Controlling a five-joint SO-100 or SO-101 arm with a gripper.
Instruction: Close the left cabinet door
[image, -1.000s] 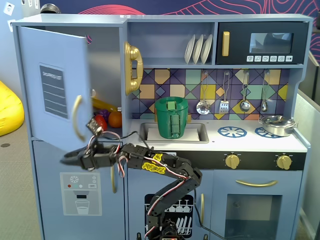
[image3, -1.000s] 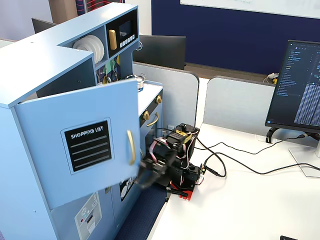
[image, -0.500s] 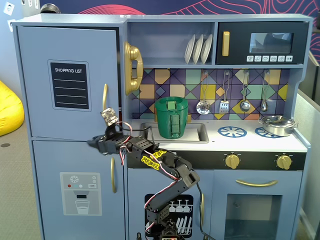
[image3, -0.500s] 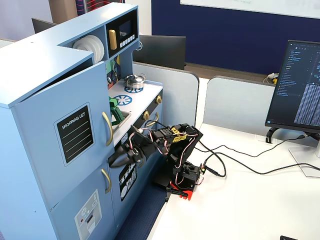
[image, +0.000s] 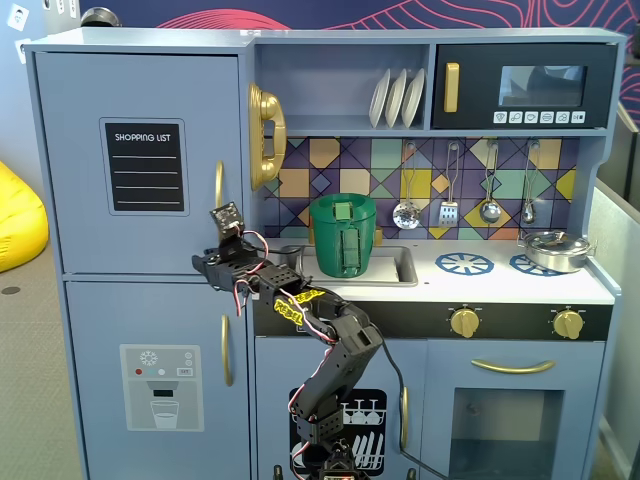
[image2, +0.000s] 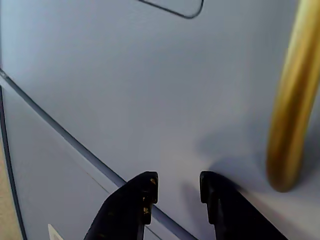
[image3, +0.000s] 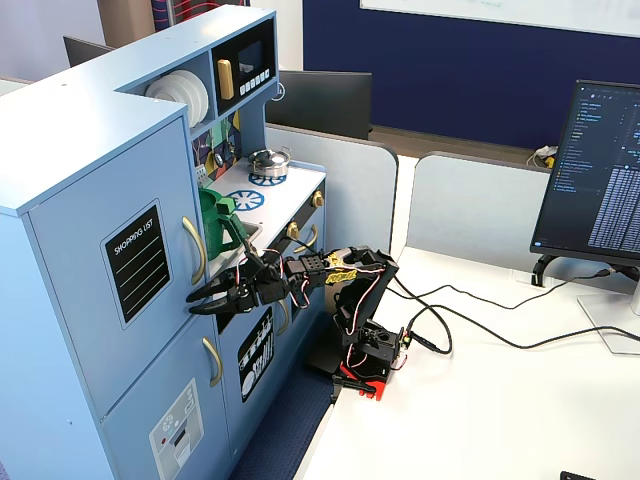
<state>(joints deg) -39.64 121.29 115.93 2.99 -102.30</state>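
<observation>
The gripper (image2: 176, 189) has its jaws slightly parted and empty, nothing between them; in the wrist view both fingertips (image2: 146, 186) sit right at the face of the door (image2: 150, 90), touching it or just off it, which cannot be told for sure. The gold handle (image2: 292, 100) runs up just to the right of the jaws in that view, its lower end beside the right finger and not between the two.

Just below the jaws lies the seam between this door and the lower door (image: 140, 370) with the dispenser graphic. Farther up and to the left of the jaws, in a fixed view, is the black shopping-list panel (image: 145, 166).

In both fixed views the door looks flush with the cabinet front, no gap showing along its handle edge. Judging from that, the closing seems done or very nearly so; what may remain is a last press to seat it and then drawing the arm (image3: 345, 285) clear.

Beyond, to the right of the jaws, stand the green pot (image: 343, 235) and the microwave (image: 525, 85).
</observation>
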